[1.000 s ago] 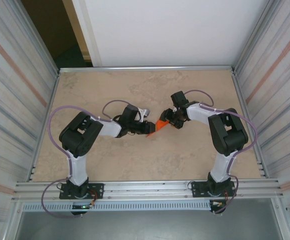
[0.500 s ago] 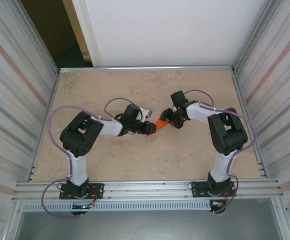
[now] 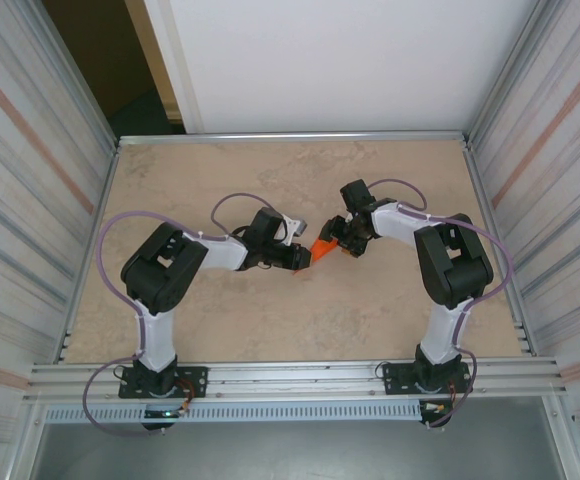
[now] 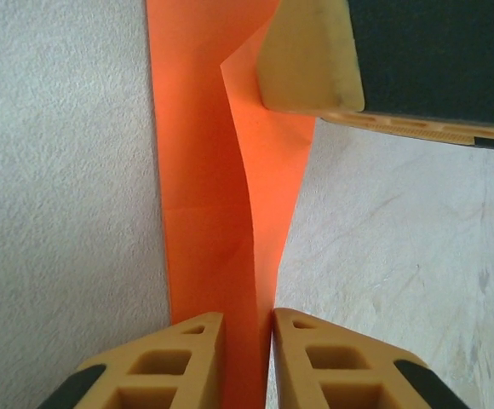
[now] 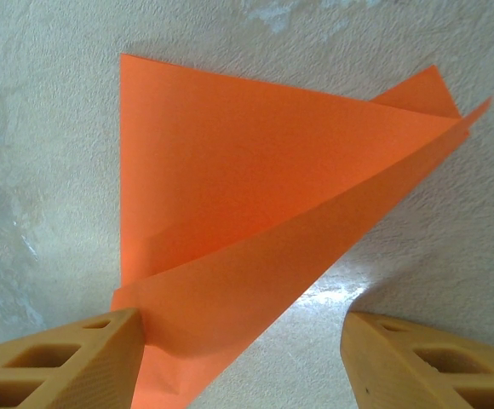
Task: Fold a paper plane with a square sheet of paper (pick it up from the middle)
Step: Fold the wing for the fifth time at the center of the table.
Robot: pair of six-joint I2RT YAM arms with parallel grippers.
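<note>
Past the two bases at the near edge, the bare table (image 3: 270, 320) runs up to the middle, where both arms bend inward and meet at the paper (image 3: 320, 249).

The left gripper (image 3: 296, 259) comes first, at the paper's nearer, left end. Seen from its wrist, its fingers (image 4: 187, 358) stand narrow, with a raised fold of the paper running into the slit between them. Whether the pads actually bite on it I cannot tell. The paper's long axis runs straight away from those fingers as a narrow folded strip with one layer lifted off the other. At its far end it reaches a finger of the right gripper (image 3: 337, 245). So from above, the paper lies lengthwise between the two grippers, slanting from near-left to far-right, low over the table.

The right gripper sits at that farther end. Its fingers (image 5: 60, 358) stand wide and grip nothing. The paper lies in the gap, with one corner against one finger and the other finger well clear over bare table. From this side the paper fans away as a creased triangle, its upper layer sprung open rather than flat.

To my eye the left arm is better placed. The next crease depends on its fingers staying in line with that fold.
</note>
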